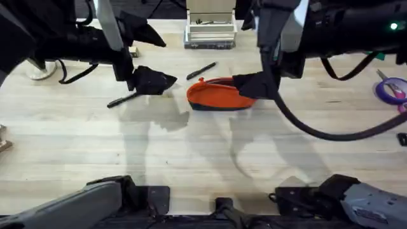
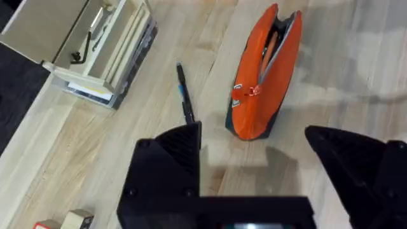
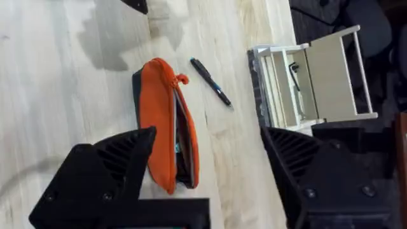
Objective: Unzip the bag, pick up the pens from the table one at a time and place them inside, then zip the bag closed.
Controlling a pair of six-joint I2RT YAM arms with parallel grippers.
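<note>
Both claws wide apart over the desk.
Left claw [image 1: 166, 81] above one pen [image 1: 121, 100]; right claw [image 1: 245, 83] beside the unzipped orange pouch [image 1: 218, 95].

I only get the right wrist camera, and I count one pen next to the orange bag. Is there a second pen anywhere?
Observer: Yes. The overhead view shows a second pen lying on the table, off to the left of the bag.
Operator: Is anything near it?
Observer: The left gripper overlaps that pen's end nearer the bag in that view, but is high above the table.
Operator: Is it holding the pen?
Observer: No. The left wrist view shows its fingers spread open with nothing between them.
</note>
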